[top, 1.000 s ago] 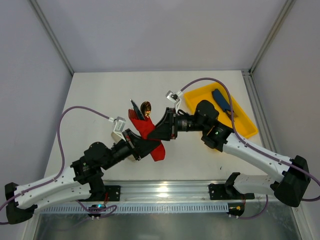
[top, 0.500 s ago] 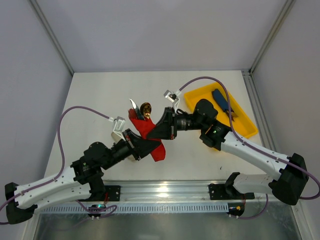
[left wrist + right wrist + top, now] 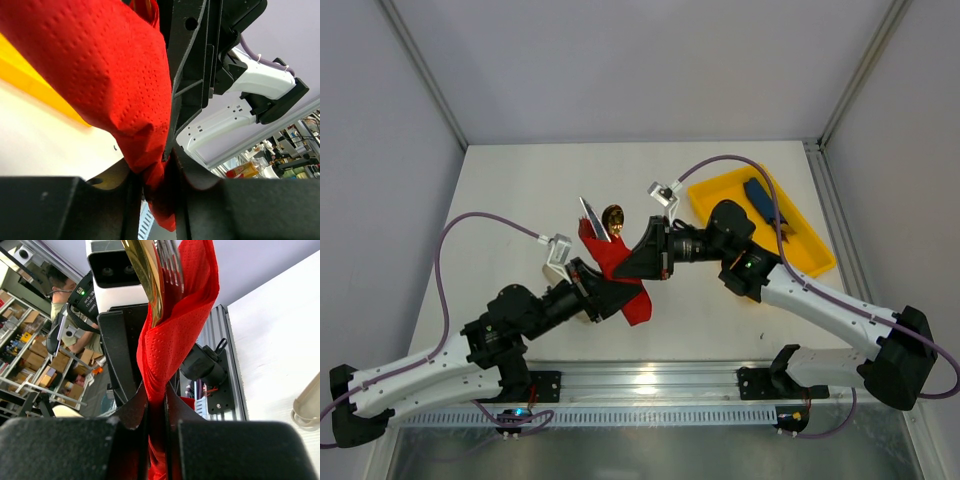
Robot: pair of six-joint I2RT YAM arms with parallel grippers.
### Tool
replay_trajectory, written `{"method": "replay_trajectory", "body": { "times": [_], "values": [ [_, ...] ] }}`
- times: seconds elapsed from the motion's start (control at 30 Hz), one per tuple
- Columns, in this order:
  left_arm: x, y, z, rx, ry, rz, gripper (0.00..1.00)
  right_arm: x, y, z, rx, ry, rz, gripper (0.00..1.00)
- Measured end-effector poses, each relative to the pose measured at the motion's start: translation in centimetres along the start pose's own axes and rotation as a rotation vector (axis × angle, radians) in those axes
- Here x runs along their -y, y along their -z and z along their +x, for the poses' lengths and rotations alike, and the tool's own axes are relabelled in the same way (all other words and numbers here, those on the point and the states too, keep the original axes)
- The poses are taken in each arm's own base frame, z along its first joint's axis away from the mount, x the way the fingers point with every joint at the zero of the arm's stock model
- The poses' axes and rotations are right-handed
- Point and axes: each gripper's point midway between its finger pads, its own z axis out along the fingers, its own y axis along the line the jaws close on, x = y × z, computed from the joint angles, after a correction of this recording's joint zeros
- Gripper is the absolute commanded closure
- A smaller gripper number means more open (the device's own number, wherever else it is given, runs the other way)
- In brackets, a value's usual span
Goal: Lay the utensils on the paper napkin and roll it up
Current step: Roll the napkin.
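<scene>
The red paper napkin (image 3: pixel 603 250) is wrapped round the utensils and hangs above mid-table between both grippers. A gold spoon bowl (image 3: pixel 612 215) and a fork tip (image 3: pixel 588 212) stick out of its far end. My right gripper (image 3: pixel 625 268) is shut on the napkin (image 3: pixel 170 330), which is pinched tight between its fingers (image 3: pixel 156 400), with the spoon handle (image 3: pixel 145 270) and fork tines (image 3: pixel 170 260) above. My left gripper (image 3: pixel 610 290) holds the roll's lower part (image 3: pixel 110 75) between its jaws (image 3: pixel 156 170), and a red tail (image 3: pixel 638 308) hangs below.
A yellow tray (image 3: pixel 810 250) at the right holds a flat dark-blue item (image 3: pixel 762 200). A pale beige sleeve (image 3: pixel 558 272) lies on the table under the left wrist. Both arms cross the table's near half.
My right gripper has closed on the napkin roll and shifted slightly left. The fork and spoon tips have tilted a little. The left arm stays about where it was.
</scene>
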Motion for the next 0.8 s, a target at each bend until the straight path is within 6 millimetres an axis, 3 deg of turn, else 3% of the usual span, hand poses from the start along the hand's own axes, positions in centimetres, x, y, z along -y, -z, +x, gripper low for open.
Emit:
{"method": "replay_trajectory", "body": {
  "times": [0.57,0.8],
  "values": [
    [-0.1,-0.5,0.4,-0.011,-0.005,0.004,0.55,0.6,0.0,0.1,0.022,-0.064,0.026,0.96],
    [-1.0,-1.5,1.7,-0.048,-0.006,-0.023,0.53,0.5,-0.1,0.0,0.026,-0.071,0.022,0.96]
  ]
}}
